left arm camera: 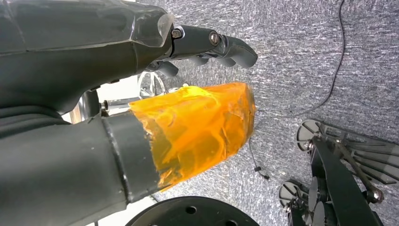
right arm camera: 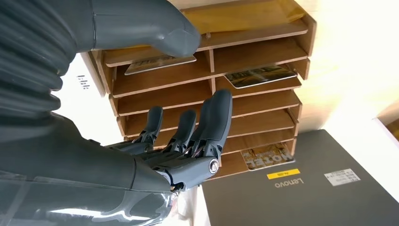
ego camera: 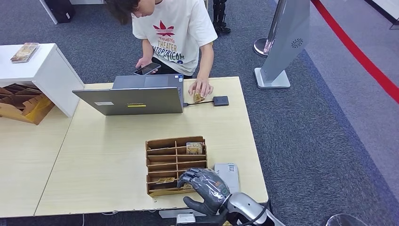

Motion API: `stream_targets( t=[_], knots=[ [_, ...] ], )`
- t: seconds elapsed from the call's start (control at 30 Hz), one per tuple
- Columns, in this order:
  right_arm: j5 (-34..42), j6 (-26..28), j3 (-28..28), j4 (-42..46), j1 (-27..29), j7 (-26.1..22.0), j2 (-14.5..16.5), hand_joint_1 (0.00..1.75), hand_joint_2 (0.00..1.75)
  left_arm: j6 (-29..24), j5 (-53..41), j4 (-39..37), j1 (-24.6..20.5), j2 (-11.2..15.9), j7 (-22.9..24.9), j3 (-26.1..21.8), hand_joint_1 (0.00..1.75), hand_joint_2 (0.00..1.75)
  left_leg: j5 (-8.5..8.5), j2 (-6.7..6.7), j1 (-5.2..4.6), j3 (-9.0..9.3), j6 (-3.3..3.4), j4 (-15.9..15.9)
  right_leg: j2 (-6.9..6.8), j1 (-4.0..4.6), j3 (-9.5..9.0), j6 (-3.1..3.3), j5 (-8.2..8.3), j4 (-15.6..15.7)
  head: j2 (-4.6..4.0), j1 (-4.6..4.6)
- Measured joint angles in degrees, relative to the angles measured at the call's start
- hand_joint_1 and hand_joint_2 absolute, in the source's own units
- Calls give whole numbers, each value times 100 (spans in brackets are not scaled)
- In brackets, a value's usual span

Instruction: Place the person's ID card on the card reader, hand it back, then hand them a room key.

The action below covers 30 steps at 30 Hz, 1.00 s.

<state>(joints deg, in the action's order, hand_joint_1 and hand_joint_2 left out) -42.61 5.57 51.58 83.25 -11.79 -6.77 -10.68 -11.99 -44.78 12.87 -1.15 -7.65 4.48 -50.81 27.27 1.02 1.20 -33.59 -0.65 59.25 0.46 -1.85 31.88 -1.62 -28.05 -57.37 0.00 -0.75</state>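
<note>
The person across the table presses a small card (ego camera: pixel 198 97) to the tabletop under a hand (ego camera: pixel 201 87), just left of the black card reader (ego camera: pixel 220 100). On my side stands a wooden slotted card holder (ego camera: pixel 175 164) with room key cards: two (ego camera: pixel 194 148) in far slots, others (ego camera: pixel 165 180) in near slots. My right hand (ego camera: pixel 205 187) hovers over the holder's near right corner, holding nothing. In the right wrist view its fingers (right arm camera: pixel 189 133) are spread over the slots and its thumb (right arm camera: pixel 162 29) sits above a key card (right arm camera: pixel 159 63). My left hand (left arm camera: pixel 188 89) hangs over the carpet, empty.
An open grey laptop (ego camera: pixel 134 98) stands between the holder and the person, who also holds a phone (ego camera: pixel 147 68). A white device (ego camera: pixel 227 173) lies right of the holder. White cabinet (ego camera: pixel 44 70) and cardboard boxes (ego camera: pixel 21 104) at left; a sign stand (ego camera: pixel 282 42) on the carpet at right.
</note>
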Motion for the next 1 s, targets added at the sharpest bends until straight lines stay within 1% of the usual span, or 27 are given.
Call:
stream_targets(
  t=[0.13,0.47,0.73,0.87,1.0],
  knots=[
    [-4,84,4,-151,-85,14,109,86,175,14,-71,0,-2,0,0,-4,0,0,0,0,0,0,0,0,0,0,0,0,0,-1,0,-1],
    [1,195,-53,-467,-285,88,356,84,175,36,-192,4,-4,0,11,-53,0,0,0,0,0,0,0,0,0,0,0,0,0,-1,0,-1],
    [-38,195,-111,-676,-294,120,391,86,175,34,-258,9,-4,0,15,-92,0,0,0,0,0,1,0,0,0,0,0,0,0,-1,0,1],
    [-52,197,-145,-699,-293,120,391,90,175,34,-272,9,-3,0,14,-98,0,0,0,0,0,1,0,0,0,0,0,0,0,-1,0,1],
    [-59,208,-200,-673,-292,123,387,89,175,49,-272,9,-3,0,13,-124,0,0,0,0,0,2,0,0,0,0,1,0,0,-1,0,1]
  ],
)
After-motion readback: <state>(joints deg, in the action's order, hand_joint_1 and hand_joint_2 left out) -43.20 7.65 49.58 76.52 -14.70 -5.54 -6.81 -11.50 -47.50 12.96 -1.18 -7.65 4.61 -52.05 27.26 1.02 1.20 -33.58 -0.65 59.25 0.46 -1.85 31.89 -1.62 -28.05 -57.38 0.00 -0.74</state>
